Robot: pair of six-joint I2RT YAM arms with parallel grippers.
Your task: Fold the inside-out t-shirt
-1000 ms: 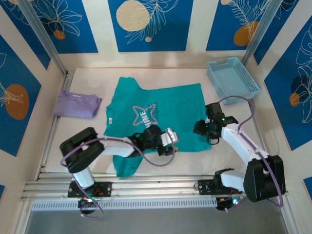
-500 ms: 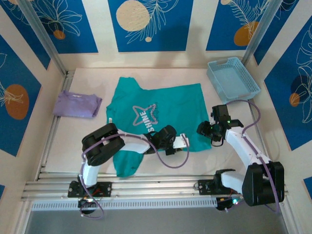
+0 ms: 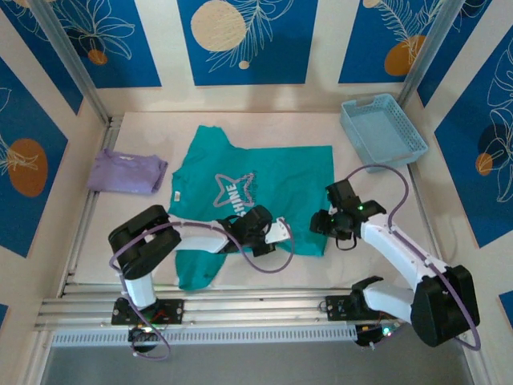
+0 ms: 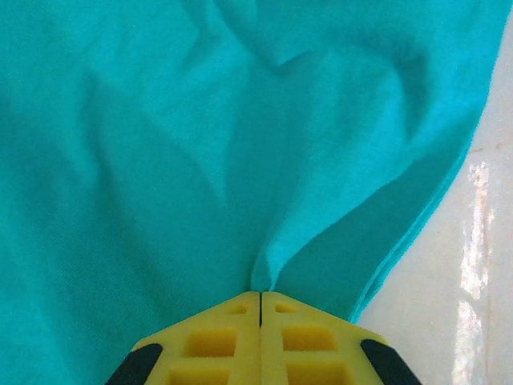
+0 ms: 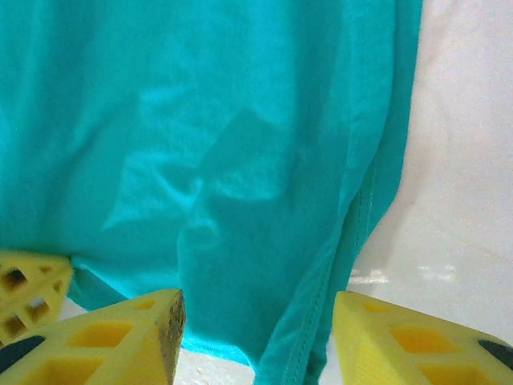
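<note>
The inside-out t-shirt (image 3: pixel 272 176) is teal and lies spread on the table, collar to the left, with a faint star print showing through. My left gripper (image 3: pixel 278 233) rests on its near edge. In the left wrist view this gripper (image 4: pixel 260 295) is shut, pinching a raised fold of the teal cloth (image 4: pixel 200 144). My right gripper (image 3: pixel 322 225) is at the shirt's near right corner. Seen from the right wrist, it (image 5: pixel 256 309) is open, and the stitched hem (image 5: pixel 353 241) runs down between its yellow fingers (image 5: pixel 128 329).
A folded lavender garment (image 3: pixel 127 172) lies at the left of the table. A light blue basket (image 3: pixel 381 128) stands at the back right. Bare white table (image 3: pixel 385 192) stretches right of the shirt. Metal rails (image 3: pixel 256 309) run along the near edge.
My left gripper has shut on the shirt's near edge and drawn back left. The shirt's near right corner shifted left. My right gripper moved left and nearer, over that corner.
</note>
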